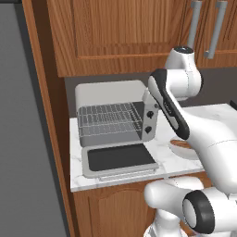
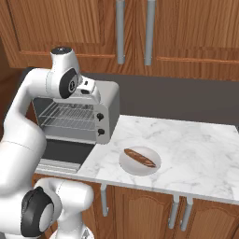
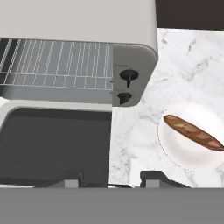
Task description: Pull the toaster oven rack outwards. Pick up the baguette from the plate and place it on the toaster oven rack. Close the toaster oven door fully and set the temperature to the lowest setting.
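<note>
A white marble counter (image 2: 186, 144) ran beneath wooden cabinets (image 2: 186, 32). On it, the toaster oven (image 1: 115, 113) stood with its door (image 1: 121, 158) folded flat, so the wire rack (image 1: 109, 121) was exposed for loading. The baguette (image 2: 140, 158) lay on the plate (image 2: 150, 168), just beside the oven, untouched. The gripper (image 3: 111, 180) was held above the counter between door and plate, jaws partly parted and empty, apparently so the rack could be approached.
</note>
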Available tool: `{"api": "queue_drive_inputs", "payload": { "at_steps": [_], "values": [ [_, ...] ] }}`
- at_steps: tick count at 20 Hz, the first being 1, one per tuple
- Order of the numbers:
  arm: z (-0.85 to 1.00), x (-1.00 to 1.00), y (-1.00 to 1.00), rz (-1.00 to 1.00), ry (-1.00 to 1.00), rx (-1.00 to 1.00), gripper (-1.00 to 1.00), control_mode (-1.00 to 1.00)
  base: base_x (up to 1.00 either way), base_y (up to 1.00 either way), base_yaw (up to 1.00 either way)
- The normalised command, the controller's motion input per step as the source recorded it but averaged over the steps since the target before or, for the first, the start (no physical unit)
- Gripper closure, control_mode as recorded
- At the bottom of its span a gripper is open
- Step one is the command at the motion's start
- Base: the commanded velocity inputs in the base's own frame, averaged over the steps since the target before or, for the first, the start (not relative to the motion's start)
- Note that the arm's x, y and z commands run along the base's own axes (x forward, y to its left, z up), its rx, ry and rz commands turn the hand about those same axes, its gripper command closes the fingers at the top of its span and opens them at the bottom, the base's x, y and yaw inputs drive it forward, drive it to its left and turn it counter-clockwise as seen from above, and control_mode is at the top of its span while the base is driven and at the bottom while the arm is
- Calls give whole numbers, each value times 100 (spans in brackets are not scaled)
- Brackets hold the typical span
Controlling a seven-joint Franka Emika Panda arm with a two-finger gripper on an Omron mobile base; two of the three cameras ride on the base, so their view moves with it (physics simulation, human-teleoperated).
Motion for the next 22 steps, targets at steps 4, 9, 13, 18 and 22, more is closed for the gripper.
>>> {"api": "queue_drive_inputs", "payload": {
  "at_steps": [4,9,13,18,22],
  "values": [
    [0,-9,0,0,0,0,-100,-100,0,0,0],
    [-2,-30,37,1,0,-9,-100,-100,0,0,0],
    [-6,-28,58,2,0,-18,-100,-100,0,0,0],
    [-23,-16,59,3,0,-21,-100,-100,0,0,0],
    [-38,-11,44,0,-5,-17,-100,-100,0,0,0]
  ]
}}
